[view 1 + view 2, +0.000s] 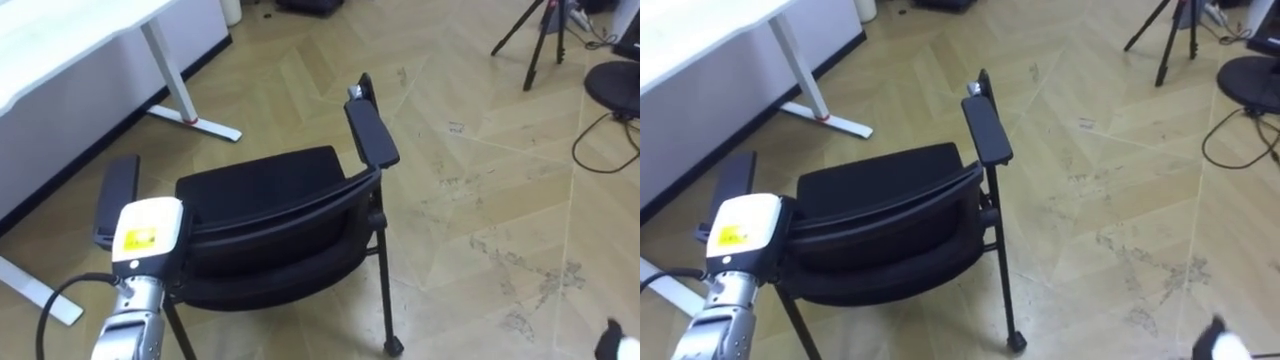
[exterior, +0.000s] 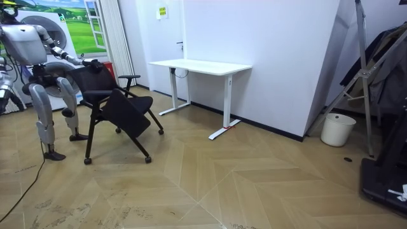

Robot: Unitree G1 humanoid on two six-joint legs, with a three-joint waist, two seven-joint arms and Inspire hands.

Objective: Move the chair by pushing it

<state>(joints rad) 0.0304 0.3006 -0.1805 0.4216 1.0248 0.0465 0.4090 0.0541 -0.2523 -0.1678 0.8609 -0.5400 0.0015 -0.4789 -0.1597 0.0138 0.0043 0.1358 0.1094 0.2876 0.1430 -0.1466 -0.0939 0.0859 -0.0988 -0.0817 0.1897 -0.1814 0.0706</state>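
Observation:
A black chair (image 1: 260, 185) with two padded armrests stands in front of me, its seat facing a white desk (image 1: 60, 30). I stand behind its curved backrest (image 1: 290, 215). My left hand (image 1: 150, 235) rests against the backrest's left end, its fingers hidden behind the chair. A sliver of my right hand (image 1: 612, 342) shows at the lower right corner, away from the chair. In the room view, I stand at the left behind the chair (image 2: 114, 95), with an arm reaching to its back.
The desk's white leg and foot (image 1: 185, 105) stand just beyond the chair. A tripod (image 1: 540, 30) and a round black base (image 1: 615, 85) with a cable are at the far right. Bare wood floor lies right of the chair. A white bucket (image 2: 337, 129) stands by the wall.

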